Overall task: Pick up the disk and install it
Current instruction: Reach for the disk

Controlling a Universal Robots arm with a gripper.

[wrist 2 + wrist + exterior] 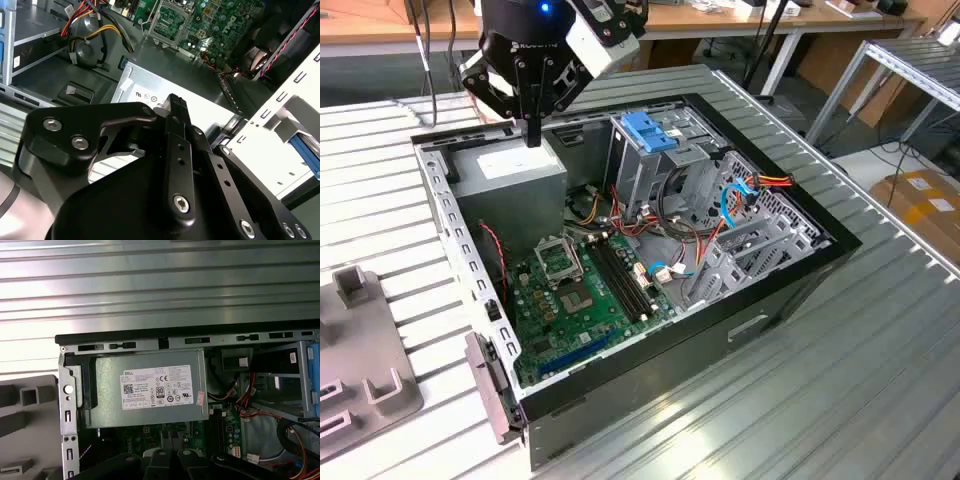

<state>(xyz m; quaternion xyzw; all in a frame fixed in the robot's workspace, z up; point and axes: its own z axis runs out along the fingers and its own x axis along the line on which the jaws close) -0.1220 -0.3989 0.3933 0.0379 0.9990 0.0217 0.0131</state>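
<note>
A pale ribbed metal worktop carries a grey slotted holder and an open black computer case. Above its silver power supply hangs the black gripper, its fingers pressed together and empty. Where the disk lies I cannot tell. Wooden-topped tables stand behind.

The computer case lies open-topped in the exterior view, leaving access from above. The gripper, fingers together, hangs just over the labelled flat top of the power supply. At three o'clock from it the drive cage and blue bracket rise highest. Loose cables clutter the gap at five o'clock. At six o'clock the motherboard lies low, mostly unobstructed.
</note>
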